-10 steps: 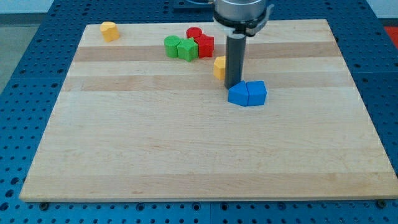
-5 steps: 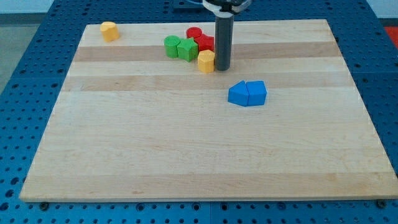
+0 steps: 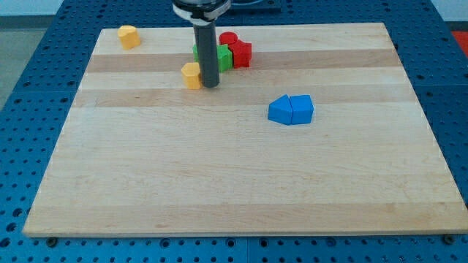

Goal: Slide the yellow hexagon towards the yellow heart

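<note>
The desk [image 3: 241,183], a pale wooden board, carried every block, and each place below is given relative to the yellow hexagon [image 3: 191,75]. The arm's dark rod stood upright on the hexagon's right in the view, and my tip [image 3: 210,85] rested against or just beside that block's right face; the rig bore no claw, so no open, closed or gripping state applied. A pair of blue blocks [image 3: 291,109], touching one another, lay well apart toward the view's lower right. A cluster of green blocks [image 3: 224,58] and red blocks [image 3: 238,50] sat near, up and to the right, partly hidden by the rod, though a red cylinder, a red star and a green star could be made out. The yellow heart [image 3: 129,36] lay well apart toward the view's upper left, near the desk's far corner. The hexagon appeared roughly partway to the heart. The chief risk was judged to be an off-centre push: a tip pressing purely leftward would send the hexagon below the heart or let it rotate and slip off the tip.
</note>
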Controlling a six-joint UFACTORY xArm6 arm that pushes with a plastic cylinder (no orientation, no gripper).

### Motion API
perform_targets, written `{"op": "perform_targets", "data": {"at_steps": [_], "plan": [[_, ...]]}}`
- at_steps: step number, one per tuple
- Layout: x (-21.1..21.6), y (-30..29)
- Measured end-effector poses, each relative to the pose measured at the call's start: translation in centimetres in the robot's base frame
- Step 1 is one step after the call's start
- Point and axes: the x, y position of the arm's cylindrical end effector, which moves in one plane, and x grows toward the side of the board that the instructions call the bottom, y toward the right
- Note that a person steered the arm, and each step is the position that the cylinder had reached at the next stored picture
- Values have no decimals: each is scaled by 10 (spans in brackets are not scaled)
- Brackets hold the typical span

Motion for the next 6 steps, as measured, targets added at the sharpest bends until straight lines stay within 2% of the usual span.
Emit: {"op": "perform_targets", "data": {"at_steps": [3,6], "plan": [[-2,-43],[-40,-60]]}}
